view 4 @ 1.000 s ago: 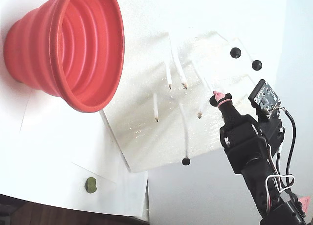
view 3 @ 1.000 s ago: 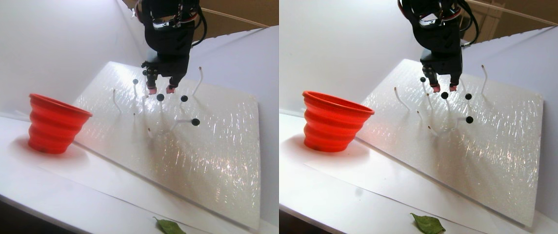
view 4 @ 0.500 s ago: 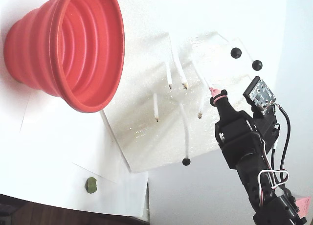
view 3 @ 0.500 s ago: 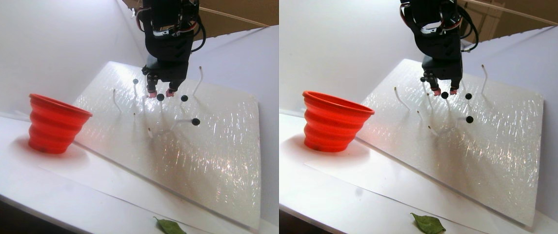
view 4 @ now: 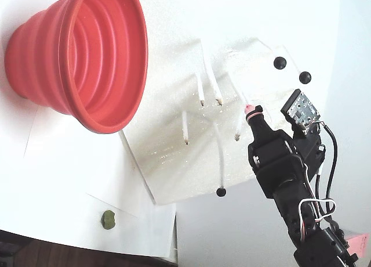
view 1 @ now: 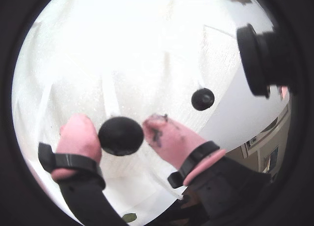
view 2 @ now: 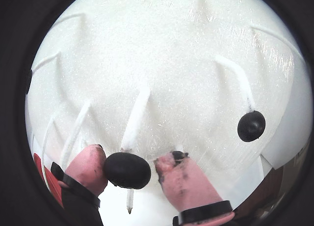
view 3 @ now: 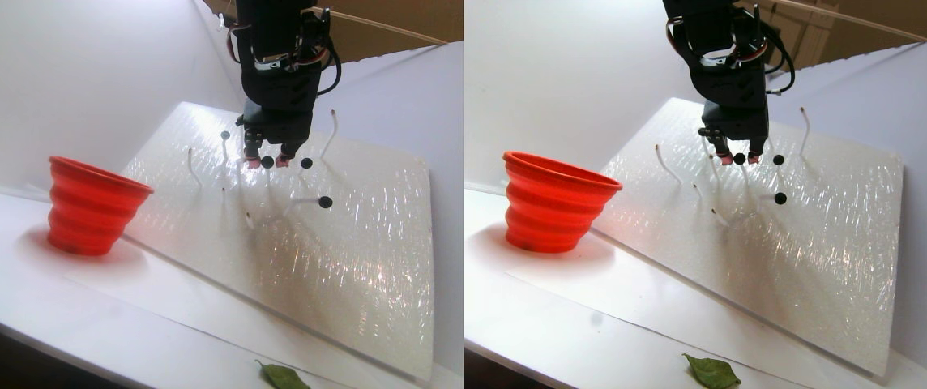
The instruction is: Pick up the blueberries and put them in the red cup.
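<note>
Several blueberries sit on the tips of thin white stems that rise from a tilted, glittery white board (view 3: 350, 243). One blueberry (view 1: 120, 136) (view 2: 127, 170) lies between my pink fingertips in both wrist views. The left fingertip (view 2: 88, 167) touches it and a narrow gap shows at the right fingertip (view 2: 174, 179). My gripper (view 1: 122, 135) (view 2: 128, 169) (view 3: 266, 160) (view 4: 250, 110) is open around that berry. Other blueberries (view 3: 306, 163) (view 3: 325, 203) (view 4: 280, 62) (view 4: 305, 77) (view 4: 221, 192) stand nearby. The red cup (view 3: 91, 207) (view 4: 81, 58) stands upright to the left of the board.
Bare white stems (view 4: 185, 127) stick up from the board around the gripper. A green leaf (view 3: 281, 377) lies at the table's front edge. White walls rise behind the board and the cup. A pink note (view 4: 362, 239) shows beside the arm's base.
The gripper has moved in toward the board, so the berry that was just ahead of its tips now sits between them. The cup and the other berries have not moved.
</note>
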